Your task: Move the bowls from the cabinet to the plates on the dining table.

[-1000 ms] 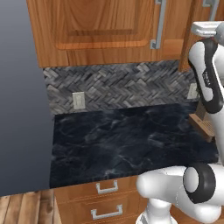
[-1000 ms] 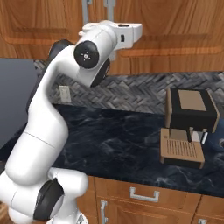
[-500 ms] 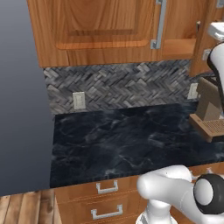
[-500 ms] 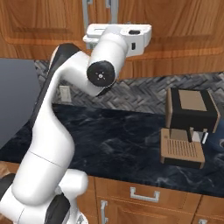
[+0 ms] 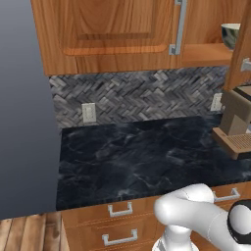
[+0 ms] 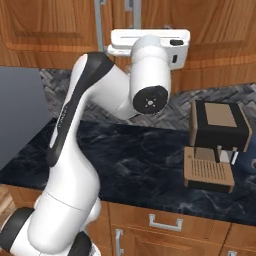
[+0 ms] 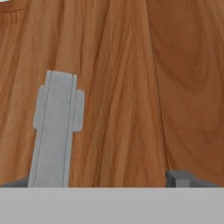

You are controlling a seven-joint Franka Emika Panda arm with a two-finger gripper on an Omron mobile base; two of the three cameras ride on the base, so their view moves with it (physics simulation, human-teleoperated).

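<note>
You have the cabinet filling the top of both base views, its orange-brown panel doors hanging over the herringbone backsplash. In the left base view one door stands open at the right edge, and on the wooden shelf behind it you can see part of a bowl, pale inside with a dark mottled outside, upright and cut off by the open door. Below runs the counter, black marble with pale veins, over wooden drawers with small handles. A brown and black coffee machine stands on the counter to the right of the arm. In the right base view the arm reaches up so that the hand sits right against the cabinet front near the grey bar handles. In the hand view you look straight at wood grain, with a grey handle standing at the left. The claw is released: its two dark tips sit far apart at the bottom corners, gripping nothing, the handle just inside the left tip.
</note>
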